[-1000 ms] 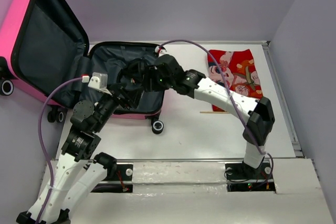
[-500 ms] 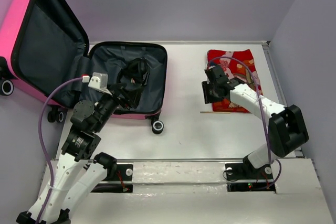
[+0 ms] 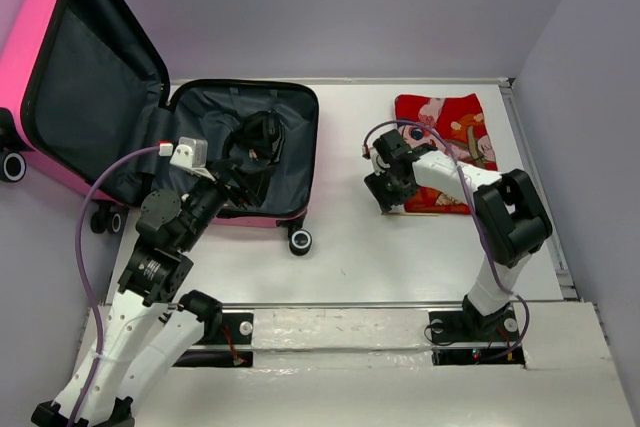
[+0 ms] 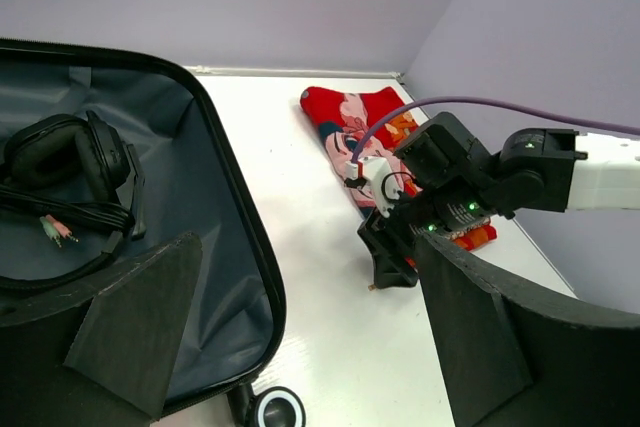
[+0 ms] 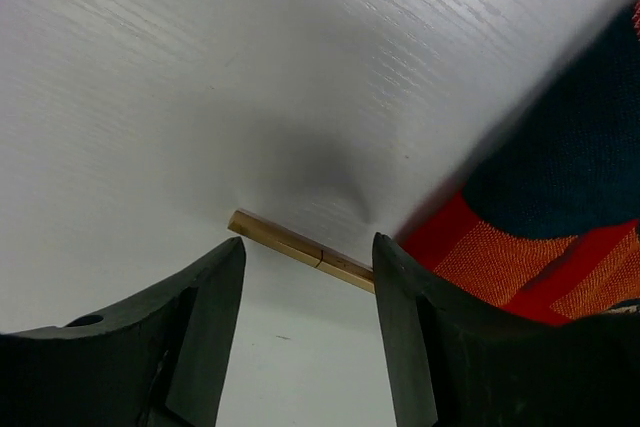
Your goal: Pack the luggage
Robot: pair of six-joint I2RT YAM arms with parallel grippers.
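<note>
The luggage (image 3: 45,57) is a hot-pink suitcase lying open at the left, lid raised, grey lining (image 3: 205,127) showing. Black headphones (image 3: 262,135) lie inside and also show in the left wrist view (image 4: 70,162). My left gripper (image 3: 238,179) hovers over the suitcase's near edge, open and empty (image 4: 300,337). My right gripper (image 3: 385,192) is down at the table by the near left corner of a red patterned cloth (image 3: 445,132). It is open (image 5: 308,277), its jaws over a thin wooden stick (image 5: 290,244), not touching it.
A suitcase wheel (image 3: 300,241) sticks out at the near right corner of the case. The red cloth's edge (image 5: 500,247) lies just right of my right fingers. A raised rail (image 3: 535,177) runs along the table's right side.
My right arm swung from over the suitcase to the red cloth, then came down at its near left corner over the stick. The left arm has not moved.
</note>
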